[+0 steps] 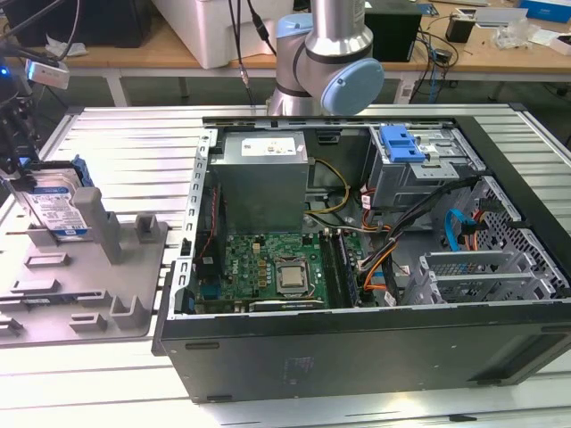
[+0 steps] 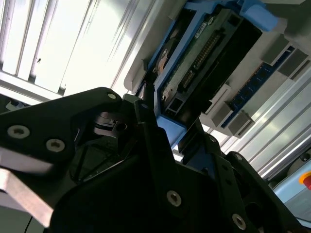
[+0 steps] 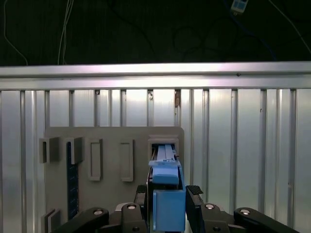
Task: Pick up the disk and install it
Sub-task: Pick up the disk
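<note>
Gripper [image 3: 167, 196] part open around the disk [image 1: 55, 212], upright in grey fixture [image 1: 89, 299]; open computer case [image 1: 357, 361] beside

The black gripper [image 2: 171, 130] straddles the disk [image 2: 204, 58] and its blue rail, jaws not yet tight against it — the disk seen edge-on, connector pins showing, ribbed metal desk [image 2: 73, 43] behind.

I've got clr air above the grey fixture tray [image 1: 134, 294] in the exterior view, but its upright posts [image 1: 107, 236] crowd the disk [image 1: 55, 212] at 3 o'clock. Gripper [image 3: 167, 194] straddles the disk, and the slot walls [image 3: 165, 141] sit tight round it. The PC case [image 1: 357, 357] is open on top. Inside at 1 o'clock the drive cage [image 1: 419, 169] wears a blue latch bracket [image 1: 401, 143], w/ a cable bundle [image 1: 419, 214] strung across at its 6 o'clock. Arm base [image 1: 321, 53] blocks 12 o'clock.
</note>
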`<state>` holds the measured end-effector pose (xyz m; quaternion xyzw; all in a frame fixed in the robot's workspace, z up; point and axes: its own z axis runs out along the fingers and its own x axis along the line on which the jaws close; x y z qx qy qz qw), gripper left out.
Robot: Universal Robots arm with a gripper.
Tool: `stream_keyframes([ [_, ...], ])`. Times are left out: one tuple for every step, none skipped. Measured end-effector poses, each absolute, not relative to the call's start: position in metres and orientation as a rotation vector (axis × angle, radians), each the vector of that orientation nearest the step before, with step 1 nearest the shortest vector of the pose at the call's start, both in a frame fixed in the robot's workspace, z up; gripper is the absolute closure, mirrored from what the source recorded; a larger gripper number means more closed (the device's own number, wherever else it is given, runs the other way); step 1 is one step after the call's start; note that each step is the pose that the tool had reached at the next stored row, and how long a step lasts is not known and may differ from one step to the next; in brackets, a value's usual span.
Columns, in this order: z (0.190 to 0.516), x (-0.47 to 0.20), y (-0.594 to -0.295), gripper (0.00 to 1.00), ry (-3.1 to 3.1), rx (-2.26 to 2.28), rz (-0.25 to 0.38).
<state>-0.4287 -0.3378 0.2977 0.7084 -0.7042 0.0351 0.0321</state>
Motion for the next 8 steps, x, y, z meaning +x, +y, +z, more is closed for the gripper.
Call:
stream_keyframes([
  [0.2977,-0.4295,-0.3378,0.55,-2.168,2.181,0.108],
  [0.2977,-0.4297,-0.3378,0.55,-2.168,2.182,0.108],
  [0.2976,-0.4299,-0.3377,0.55,-2.168,2.181,0.108],
  [0.2976,-0.4299,-0.3378,0.55,-2.168,2.181,0.108],
  [0.2976,-0.4301,-0.3378,0.55,-2.168,2.181,0.108],
  [0.2976,-0.4307,-0.3378,0.55,-2.168,2.181,0.108],
  [0.2976,-0.4312,-0.3378,0.55,-2.168,2.181,0.108],
  [0.2976,-0.4314,-0.3378,0.55,-2.168,2.181,0.108],
])
